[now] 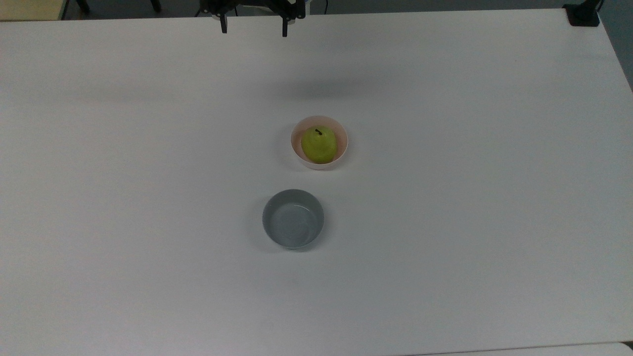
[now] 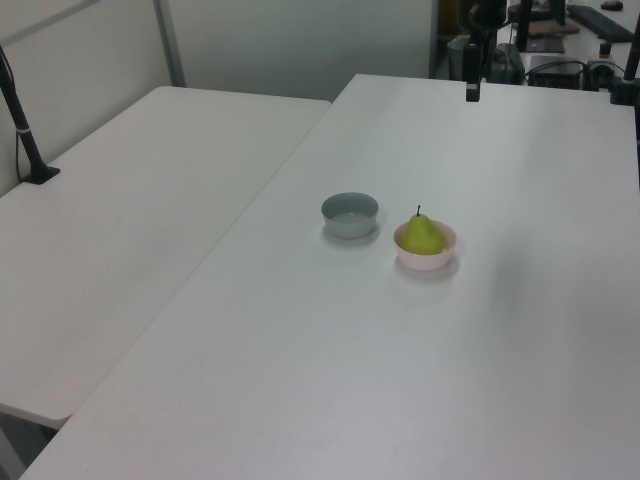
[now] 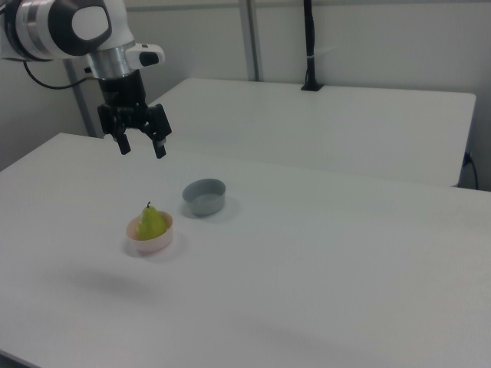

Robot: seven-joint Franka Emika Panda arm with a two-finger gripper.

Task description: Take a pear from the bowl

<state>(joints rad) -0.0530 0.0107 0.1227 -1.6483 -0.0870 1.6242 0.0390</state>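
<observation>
I had the gripper (image 3: 142, 146) up in the air w/ its two fingers spread wide and nothing between them. In the right view it hung above the table (image 3: 322, 253), higher than the pear (image 3: 151, 222) and toward the right view's upper left of it. In the top view the gripper (image 1: 253, 28) sat at the far table edge, well apart from the fruit.

Pear (image 1: 319, 145) status: sitting upright inside the pink bowl (image 1: 343, 148), stem up, approx. mid-table (image 1: 445, 198). It filled most of the bowl interior. In the left view the pear (image 2: 424, 235) stood above the bowl (image 2: 425, 260) rim.

Grey bowl (image 1: 293, 218) stood near the pink one, not touching; nothing visible inside it. In the right view the grey bowl (image 3: 205, 196) lay to the right view's upper right of the pink bowl (image 3: 149, 241).

A second white table (image 2: 120, 230) ran alongside.
</observation>
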